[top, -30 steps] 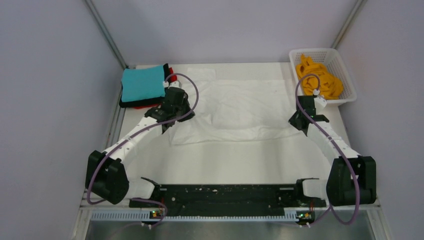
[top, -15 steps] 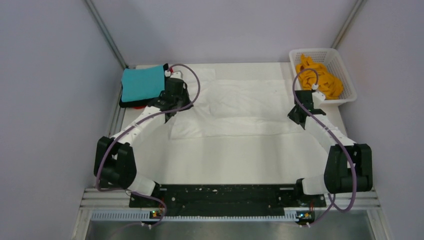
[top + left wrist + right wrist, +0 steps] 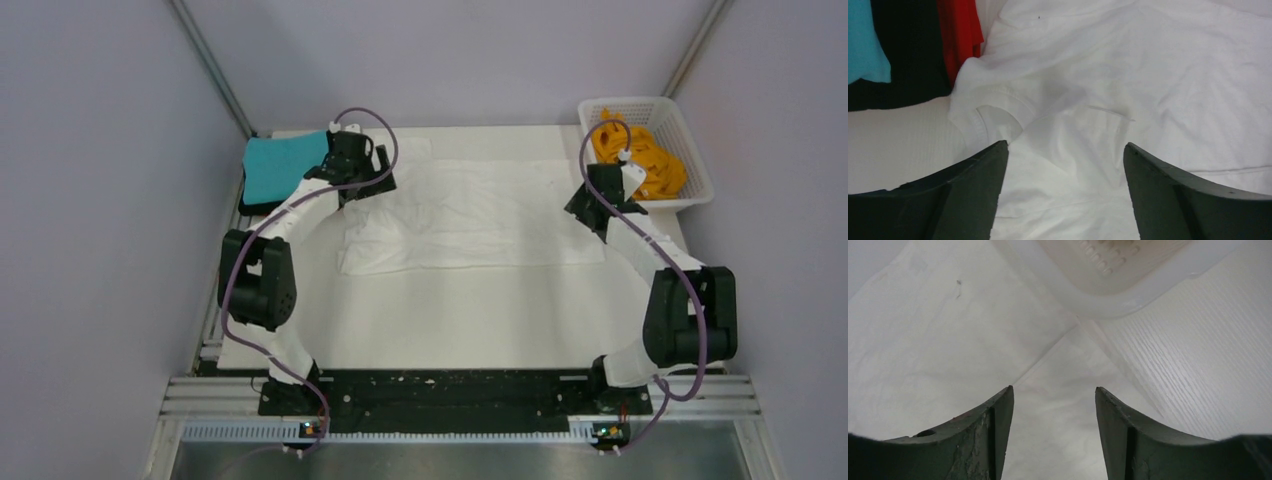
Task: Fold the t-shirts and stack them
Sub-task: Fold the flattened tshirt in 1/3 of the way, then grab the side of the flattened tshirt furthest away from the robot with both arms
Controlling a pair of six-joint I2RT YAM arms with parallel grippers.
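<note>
As arms (image 3: 300,205) advanced, white t-shirt (image 3: 470,215) narrowed.

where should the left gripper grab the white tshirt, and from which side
Probably the raised, doubled fold beside the collar of the white t-shirt, coming in at a slant from the front with the left gripper: elsewhere the cloth lies flat, while this ridge sits right between its open jaws.

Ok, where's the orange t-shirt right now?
In the top external view, the orange t-shirt lies bunched inside the white basket at the far right corner of the table, to the right of the spread white t-shirt.
</note>
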